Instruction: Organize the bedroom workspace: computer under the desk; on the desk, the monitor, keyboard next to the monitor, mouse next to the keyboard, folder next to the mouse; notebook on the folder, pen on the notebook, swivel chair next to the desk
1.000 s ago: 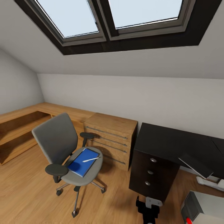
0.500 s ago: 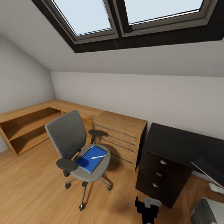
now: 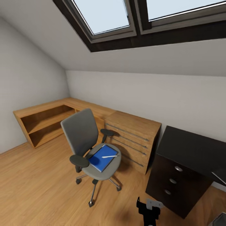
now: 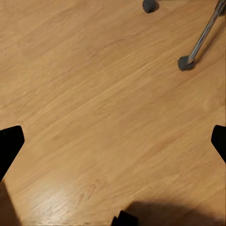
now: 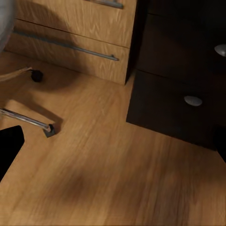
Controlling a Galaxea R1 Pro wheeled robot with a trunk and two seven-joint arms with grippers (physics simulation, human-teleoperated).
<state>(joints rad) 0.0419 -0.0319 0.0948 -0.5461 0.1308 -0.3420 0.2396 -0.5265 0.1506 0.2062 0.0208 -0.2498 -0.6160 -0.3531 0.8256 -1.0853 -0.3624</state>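
The grey swivel chair stands on the wooden floor, left of the desk. On its seat lies the blue folder with the pale pen on top. The black desk with silver-knobbed drawers is at the right. A grey corner of the computer peeks in at the bottom right. Notebook, keyboard, mouse and monitor are out of view. My left gripper hangs open over bare floor near a chair castor. My right gripper is open above the floor before the desk drawers.
A light wooden drawer cabinet stands between chair and desk, and low wooden shelving runs along the left wall. A sloped ceiling with skylights is overhead. A black and grey robot part shows at the bottom.
The head camera has swung left, so chair, cabinet and desk sit further right in the picture. The things themselves have not moved.
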